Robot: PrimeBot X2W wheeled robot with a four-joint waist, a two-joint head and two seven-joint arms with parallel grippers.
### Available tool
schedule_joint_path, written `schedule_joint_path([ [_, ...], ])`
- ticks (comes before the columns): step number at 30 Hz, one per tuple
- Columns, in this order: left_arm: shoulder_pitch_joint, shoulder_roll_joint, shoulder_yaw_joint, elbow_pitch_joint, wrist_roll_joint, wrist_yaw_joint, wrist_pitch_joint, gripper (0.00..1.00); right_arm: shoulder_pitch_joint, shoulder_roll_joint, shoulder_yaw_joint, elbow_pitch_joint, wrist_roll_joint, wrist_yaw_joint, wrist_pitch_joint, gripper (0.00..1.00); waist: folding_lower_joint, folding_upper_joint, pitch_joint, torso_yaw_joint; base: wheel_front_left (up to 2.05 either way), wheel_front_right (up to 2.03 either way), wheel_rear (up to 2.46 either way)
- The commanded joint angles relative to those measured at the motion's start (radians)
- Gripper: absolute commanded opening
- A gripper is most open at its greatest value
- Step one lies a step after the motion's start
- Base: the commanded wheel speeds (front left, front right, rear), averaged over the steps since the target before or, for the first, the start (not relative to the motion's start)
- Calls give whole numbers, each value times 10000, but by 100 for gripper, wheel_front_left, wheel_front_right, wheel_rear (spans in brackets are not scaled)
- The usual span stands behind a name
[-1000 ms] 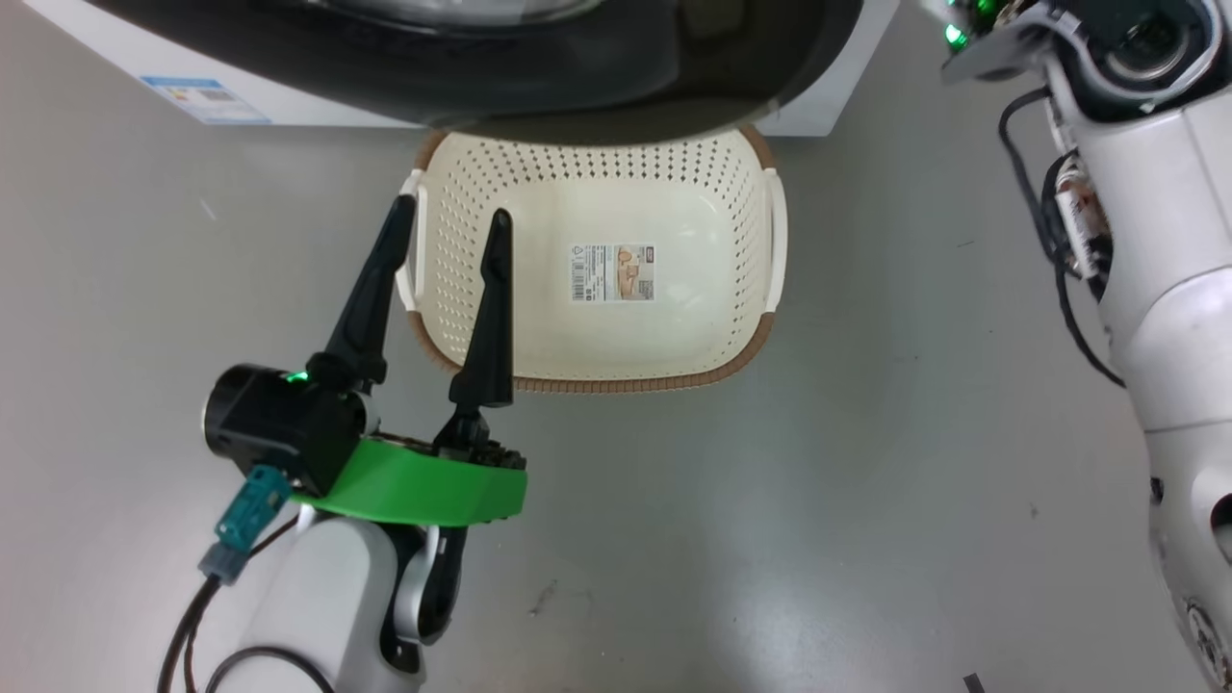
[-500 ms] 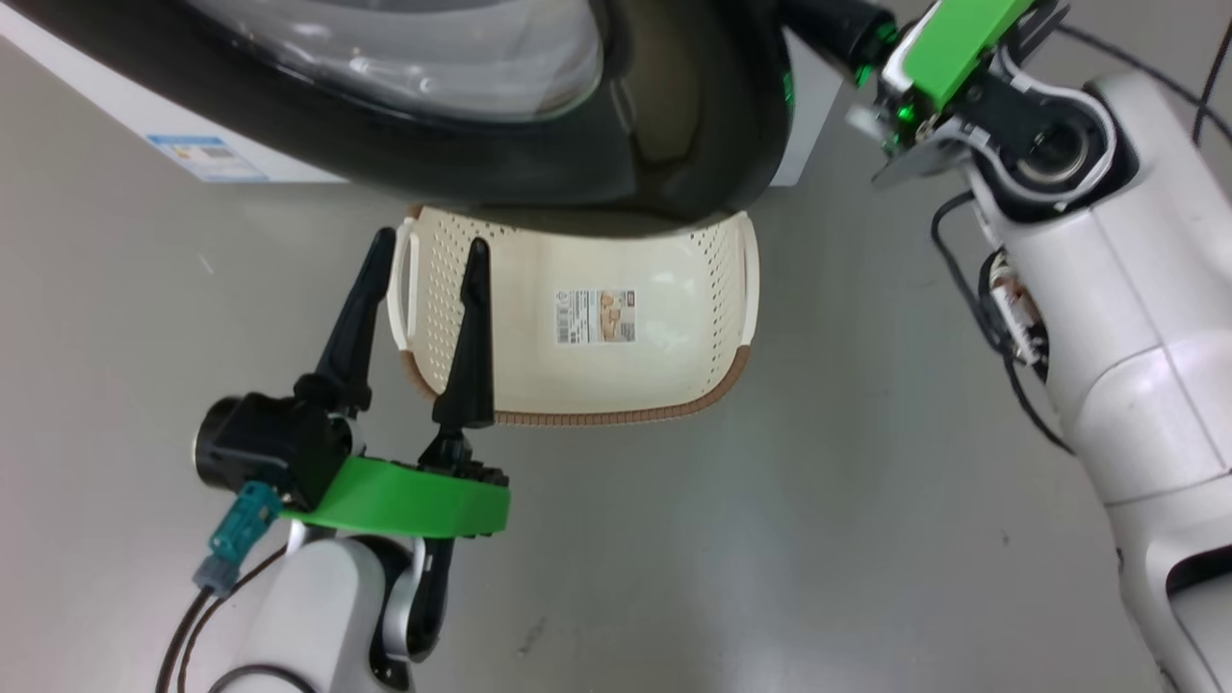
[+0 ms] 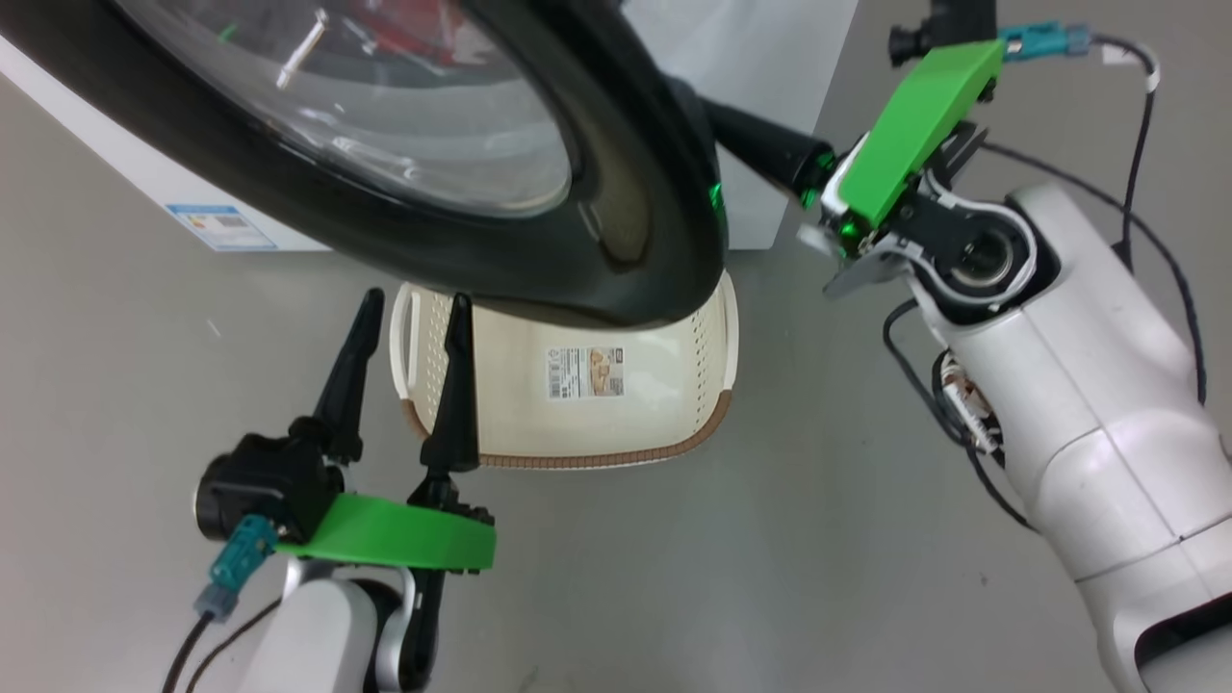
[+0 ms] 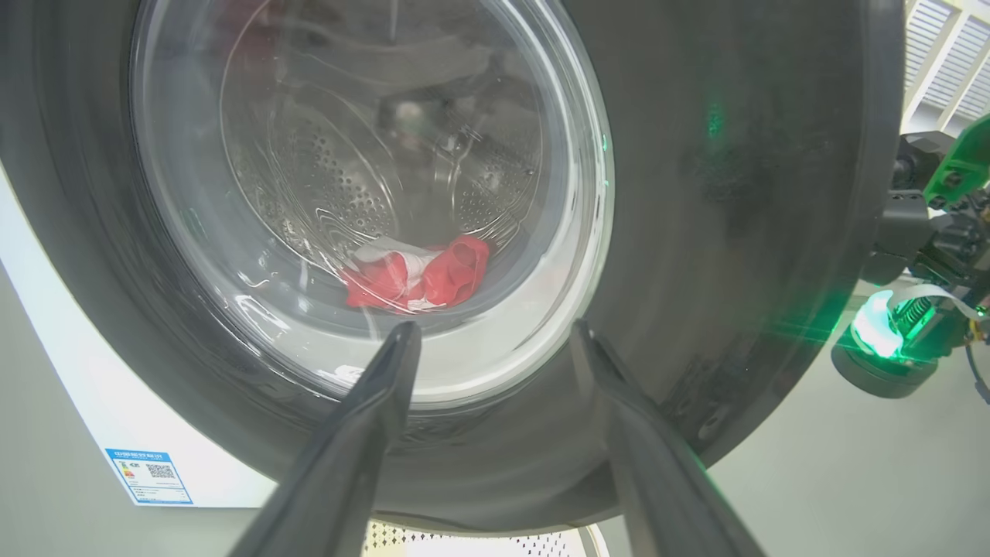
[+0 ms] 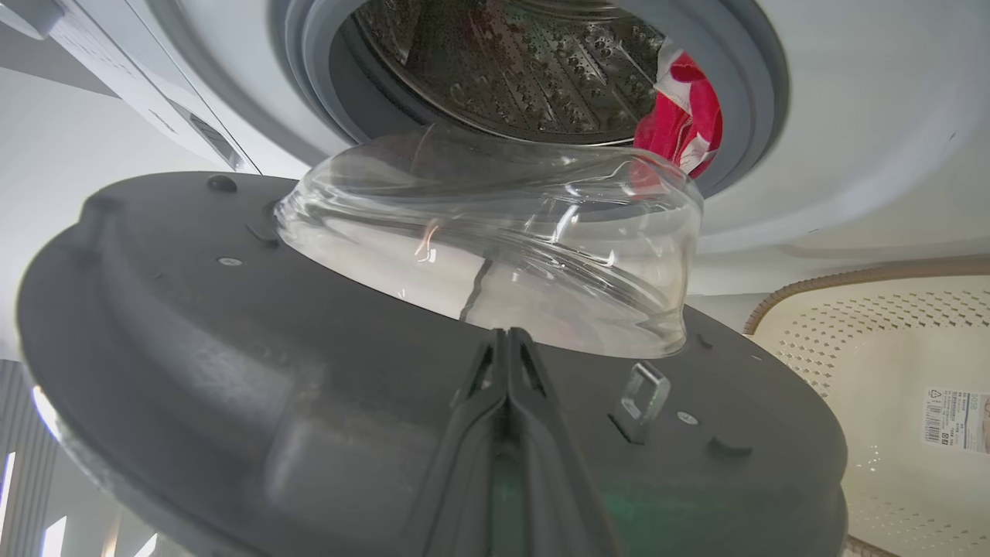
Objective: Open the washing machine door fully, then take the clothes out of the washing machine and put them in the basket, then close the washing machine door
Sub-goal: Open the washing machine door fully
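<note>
Clothes (image 4: pixel 418 275) lie red inside the washing machine (image 5: pixel 851 116); none are in the basket (image 3: pixel 674 385) yet. The washing machine door (image 3: pixel 616 241) is only partly open. The right gripper (image 5: pixel 506 334), fingers pressed together, is against its inner side. The left gripper (image 3: pixel 416 298) is spread wide, holding nothing.

left gripper (image 3: pixel 416 300): lower left of head view, fingers spread wide, pointing up | right gripper (image 5: pixel 507 340): fingers pressed tight together | right arm (image 3: pixel 1068 404): white, right side
</note>
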Motion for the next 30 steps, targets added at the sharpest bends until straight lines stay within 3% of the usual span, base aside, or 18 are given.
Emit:
schedule_joint_path([
  [1, 160, 173, 339, -193, -56, 16, -49, 100, 223, 286, 155, -306, 95, 77, -42, 0, 0, 0, -154, -40, 0, 0, 0],
  [14, 597, 173, 315, 136, -86, -29, -49, 100, 880, 287, 1013, -410, 363, 77, -534, 0, 0, 0, -792, -180, 0, 0, 0],
  [19, 646, 173, 350, 152, -48, -79, -49, 100, 1005, 286, 990, -488, -141, 77, -1465, 0, 0, 0, -807, -246, 0, 0, 0],
  [21, 649, 177, 384, 123, -16, -95, -49, 100, 991, 285, 908, -480, -446, 77, -2129, 29, 0, 0, -781, -305, 0, 0, 0],
  [22, 651, 177, 395, 108, 0, -95, -49, 100, 981, 285, 881, -451, -610, 77, -2463, 37, 0, 0, -764, -334, 0, 0, 0],
  [24, 644, 181, 398, 107, 23, -126, -49, 100, 947, 275, 810, -350, -928, 77, -3150, 82, 0, 0, -727, -392, 0, 0, 0],
  [25, 632, 181, 401, 103, 22, -150, -49, 100, 924, 250, 798, -305, -1106, 77, -3479, 91, 0, 0, -712, -419, 0, 0, 0],
  [26, 621, 181, 409, 73, 8, -165, -49, 100, 890, 203, 834, -296, -1338, 77, -3810, 98, 0, 0, -679, -454, 0, 0, 0],
  [30, 578, 179, 421, -30, -52, -192, -49, 100, 865, -130, 1143, -219, -2412, 77, -5181, 100, 0, 0, -609, -538, 0, 0, 0],
])
